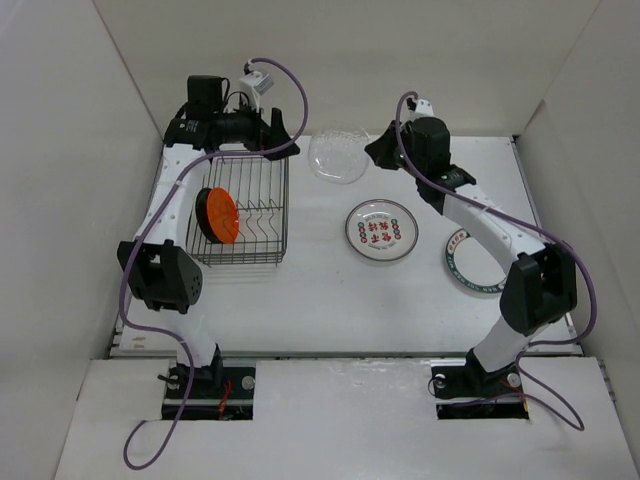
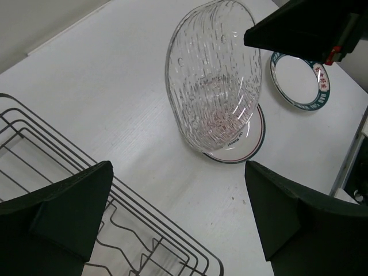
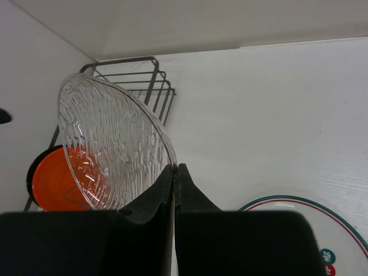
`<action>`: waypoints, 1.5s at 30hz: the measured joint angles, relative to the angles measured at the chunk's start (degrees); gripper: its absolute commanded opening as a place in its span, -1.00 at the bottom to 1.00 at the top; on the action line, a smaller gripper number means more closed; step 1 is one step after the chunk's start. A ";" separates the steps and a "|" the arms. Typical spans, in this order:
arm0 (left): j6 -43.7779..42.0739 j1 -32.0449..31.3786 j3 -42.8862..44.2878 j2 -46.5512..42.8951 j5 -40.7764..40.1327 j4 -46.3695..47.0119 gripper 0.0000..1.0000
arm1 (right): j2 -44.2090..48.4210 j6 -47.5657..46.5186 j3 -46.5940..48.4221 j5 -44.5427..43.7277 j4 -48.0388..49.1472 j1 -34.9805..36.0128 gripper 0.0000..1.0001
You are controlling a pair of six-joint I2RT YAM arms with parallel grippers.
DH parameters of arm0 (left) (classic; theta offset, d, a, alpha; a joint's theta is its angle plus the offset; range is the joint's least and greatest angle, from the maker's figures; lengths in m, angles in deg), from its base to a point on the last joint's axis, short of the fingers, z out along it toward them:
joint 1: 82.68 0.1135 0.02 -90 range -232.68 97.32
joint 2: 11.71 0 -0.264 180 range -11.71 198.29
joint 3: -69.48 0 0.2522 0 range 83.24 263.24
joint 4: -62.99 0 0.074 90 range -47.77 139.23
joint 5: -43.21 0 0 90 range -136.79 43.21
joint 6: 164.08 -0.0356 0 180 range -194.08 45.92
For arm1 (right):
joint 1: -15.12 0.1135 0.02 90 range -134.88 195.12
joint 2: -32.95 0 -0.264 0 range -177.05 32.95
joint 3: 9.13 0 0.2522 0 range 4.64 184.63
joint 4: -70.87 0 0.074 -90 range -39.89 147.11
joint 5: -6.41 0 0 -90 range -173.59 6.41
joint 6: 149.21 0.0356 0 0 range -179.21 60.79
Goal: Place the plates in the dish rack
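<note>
A: Right side, what's in it?
B: My right gripper point(image 3: 174, 169) is pressed together on the rim of the clear glass plate point(image 3: 112, 152), a thin pinch at its lower edge. The plate is tipped up nearly on edge, between the dish rack point(image 1: 284, 200) and the white plate with red characters point(image 1: 381, 230). It looks lifted off the table point(image 1: 300, 300).
A: Left?
B: My left gripper point(image 2: 178, 172) is spread wide and holds nothing. It hangs at the rack's far end, facing the glass.
A: How will the glass handle?
B: Rigid, ribbed, fragile, and slick, I'd guess. Probably heavier than it looks. It's held at one rim point, so it may swing or slip. The rim is the place to hold it. For a handover my left fingers should take the opposite edge.
A: Other plates?
B: The orange plate point(image 1: 220, 215) stands in the rack's left slots, with a black plate point(image 1: 200, 205) just behind it. The green-rimmed plate point(image 1: 462, 262) lies flat by my right arm, partly hidden.
A: Surface, room?
B: Smooth white tabletop, white walls point(image 1: 60, 150) on three sides. There are free slots right of the orange plate. The wires are hard, so the glass should go down gently.
</note>
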 measured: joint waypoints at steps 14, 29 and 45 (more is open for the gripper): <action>0.55 -1.49 0.02 3.26 2.67 -0.17 0.30 | 1.81 4.72 -5.09 10.10 9.84 1.77 -1.00; 4.72 -1.51 -2.19 1.03 -7.56 2.34 -1.00 | 1.70 7.76 -4.76 10.14 11.85 5.14 1.00; 8.52 -2.58 -16.41 -15.13 -69.72 -5.81 -1.00 | 1.81 1.90 2.45 -8.63 -13.22 8.57 1.00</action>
